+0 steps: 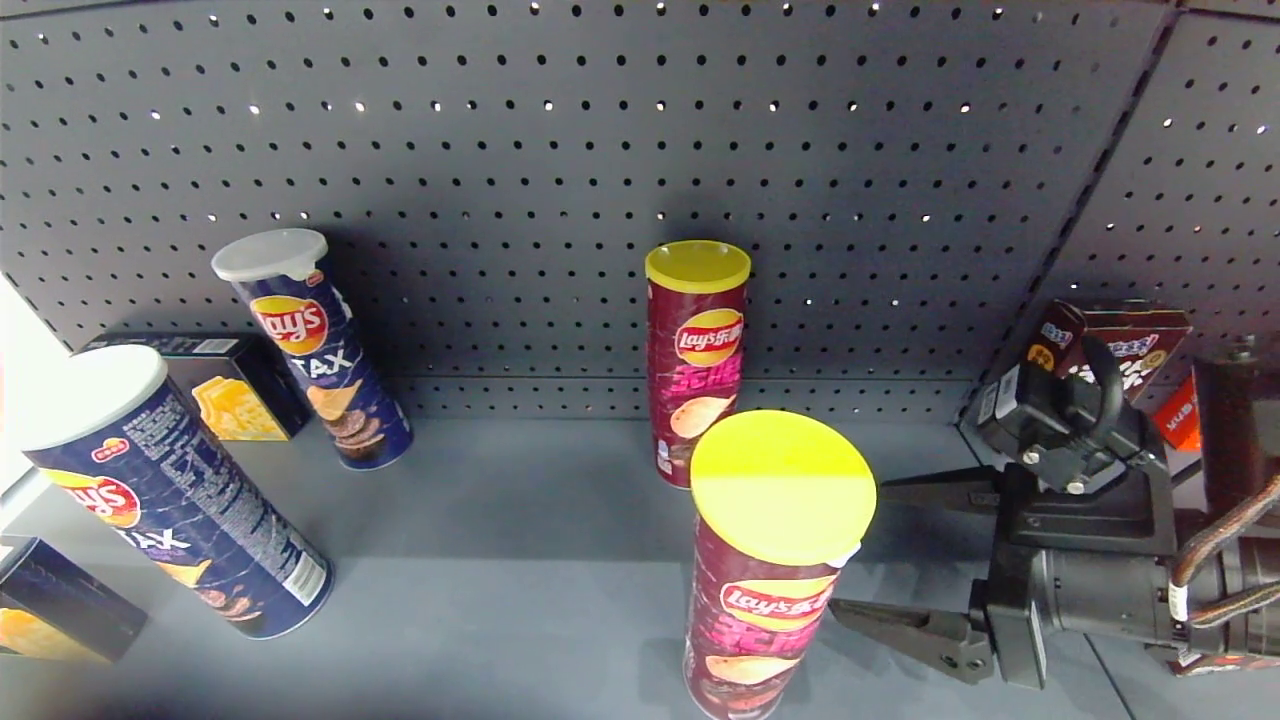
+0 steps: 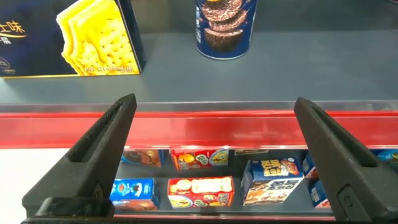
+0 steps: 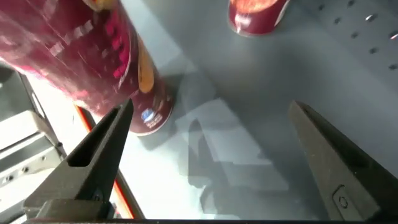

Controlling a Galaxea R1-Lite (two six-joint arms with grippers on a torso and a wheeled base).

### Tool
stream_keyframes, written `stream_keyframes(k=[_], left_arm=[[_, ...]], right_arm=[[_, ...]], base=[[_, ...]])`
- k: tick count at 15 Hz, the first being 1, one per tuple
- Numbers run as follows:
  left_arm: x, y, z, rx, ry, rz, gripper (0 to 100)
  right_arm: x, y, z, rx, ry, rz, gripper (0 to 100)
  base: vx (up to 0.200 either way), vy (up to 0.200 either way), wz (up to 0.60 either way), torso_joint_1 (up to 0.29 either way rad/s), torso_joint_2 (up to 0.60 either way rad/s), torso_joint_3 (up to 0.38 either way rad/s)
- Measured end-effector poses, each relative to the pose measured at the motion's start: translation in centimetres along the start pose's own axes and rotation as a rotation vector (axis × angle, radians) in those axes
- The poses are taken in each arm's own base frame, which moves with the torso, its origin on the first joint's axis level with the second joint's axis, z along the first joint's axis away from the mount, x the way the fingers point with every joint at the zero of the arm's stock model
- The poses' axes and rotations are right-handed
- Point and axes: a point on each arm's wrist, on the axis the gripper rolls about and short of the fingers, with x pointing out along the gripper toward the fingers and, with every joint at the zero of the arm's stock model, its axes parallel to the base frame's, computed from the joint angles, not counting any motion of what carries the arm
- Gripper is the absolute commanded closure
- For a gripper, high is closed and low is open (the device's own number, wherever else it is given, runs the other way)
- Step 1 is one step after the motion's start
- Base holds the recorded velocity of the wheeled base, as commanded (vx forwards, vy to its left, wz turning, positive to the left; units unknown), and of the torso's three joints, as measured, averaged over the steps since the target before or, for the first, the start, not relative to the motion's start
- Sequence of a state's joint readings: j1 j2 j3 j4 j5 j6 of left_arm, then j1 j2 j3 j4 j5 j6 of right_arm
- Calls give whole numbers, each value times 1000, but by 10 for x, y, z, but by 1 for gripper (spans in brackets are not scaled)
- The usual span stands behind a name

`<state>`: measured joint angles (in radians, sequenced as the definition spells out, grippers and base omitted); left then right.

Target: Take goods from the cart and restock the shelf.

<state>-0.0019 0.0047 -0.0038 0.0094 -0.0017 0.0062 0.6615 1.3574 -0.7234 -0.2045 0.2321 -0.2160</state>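
The right gripper point(image 1: 862, 552) sits at the lower right of the head view, jaws spread wide and holding nothing; one finger lies just beside the front red can point(image 1: 770, 610), below its yellow lid, though whether it touches I cannot tell; in the right wrist view the can point(image 3: 93, 56) stands outside the gap between the fingers, which frame bare shelf floor. The can is upright near the front edge of the shelf point(image 1: 520, 520), at lower centre of the head view; the back red can point(image 1: 697, 360) stands upright behind it, close to the pegboard wall point(image 1: 600, 150), with a small gap between the two. Open grey floor runs left from the red cans to a blue can point(image 1: 320, 360) at upper left and a second blue can point(image 1: 180, 510) at lower left; a cracker box point(image 1: 235, 385) sits between them by the wall; a dark box point(image 1: 60, 605) sits at the bottom left corner; brown boxes point(image 1: 1110, 345) crowd the right edge behind the right arm.

The left gripper point(image 2: 214, 162) also has its jaws wide apart and empty, in front of the shelf's red front strip point(image 2: 205, 127); beyond the strip stand the cracker box point(image 2: 81, 37) and the base of a blue can point(image 2: 224, 28), well apart; small packs point(image 2: 199, 186) sit on a lower shelf.
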Motion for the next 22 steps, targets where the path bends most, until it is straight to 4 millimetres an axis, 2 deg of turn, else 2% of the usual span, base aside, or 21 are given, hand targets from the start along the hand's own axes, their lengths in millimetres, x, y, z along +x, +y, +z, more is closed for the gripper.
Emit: stream_keyframes(k=[7, 22], left_arm=[[0, 0, 0, 0, 1, 0, 0], [0, 0, 0, 0, 1, -1, 0]], right_arm=[[7, 10, -10, -6, 46, 48, 0], [26, 12, -16, -4, 100, 75, 0]], base=[[0, 0, 0, 0, 0, 0], [0, 0, 0, 0, 0, 0]])
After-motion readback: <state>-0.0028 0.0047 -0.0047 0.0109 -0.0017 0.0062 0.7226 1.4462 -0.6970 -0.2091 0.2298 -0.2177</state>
